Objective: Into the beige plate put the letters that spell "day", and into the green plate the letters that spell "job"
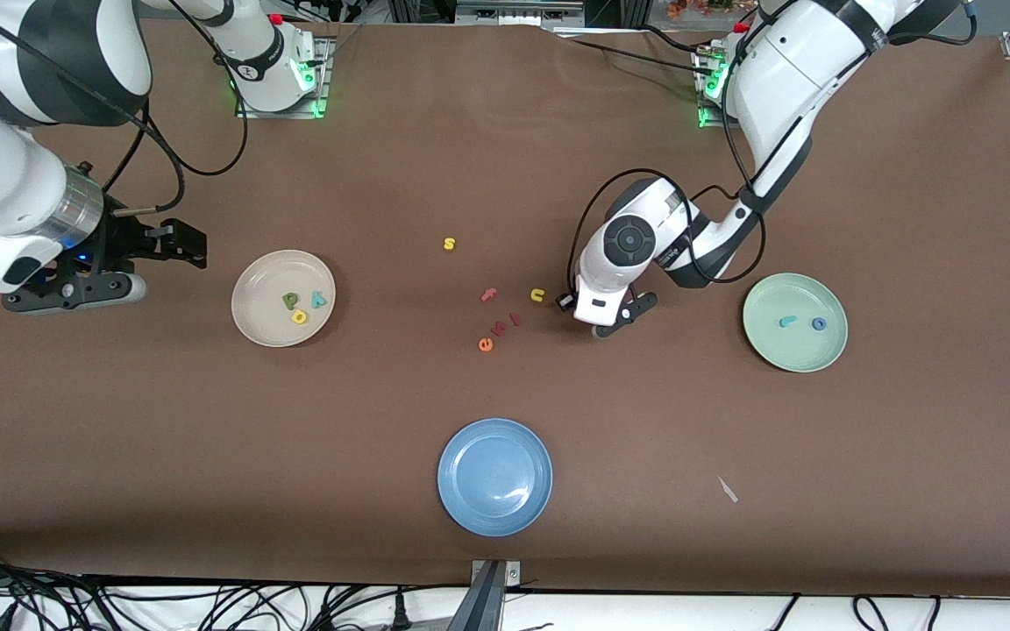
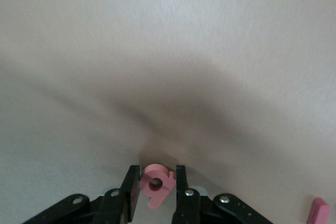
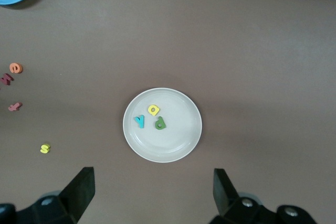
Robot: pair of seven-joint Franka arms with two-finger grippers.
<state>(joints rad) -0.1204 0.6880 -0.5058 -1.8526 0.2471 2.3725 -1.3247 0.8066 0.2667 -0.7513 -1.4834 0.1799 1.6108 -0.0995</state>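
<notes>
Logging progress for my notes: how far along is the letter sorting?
Done: d, a and y lie in the beige plate; j and o in the green plate. In hand: left gripper shut on the pink b. Left: carrying b over. Right gripper waits open.

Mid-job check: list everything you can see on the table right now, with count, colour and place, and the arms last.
beige plate: one, cream, toward the right arm's end.
Letters d, a, y: three, green, yellow, teal, in the beige plate.
green plate: one, pale mint, toward the left arm's end.
Letters j, o: two, teal, blue, in the green plate.
b: one, pink, between the left gripper's fingers.
blue plate: one, nearest the front camera.
Loose letters mid-table: yellow s, yellow u, pink f, orange e, two small red ones.
left gripper: shut on the b, beside the loose letters.
right gripper: open, beside the beige plate.
</notes>
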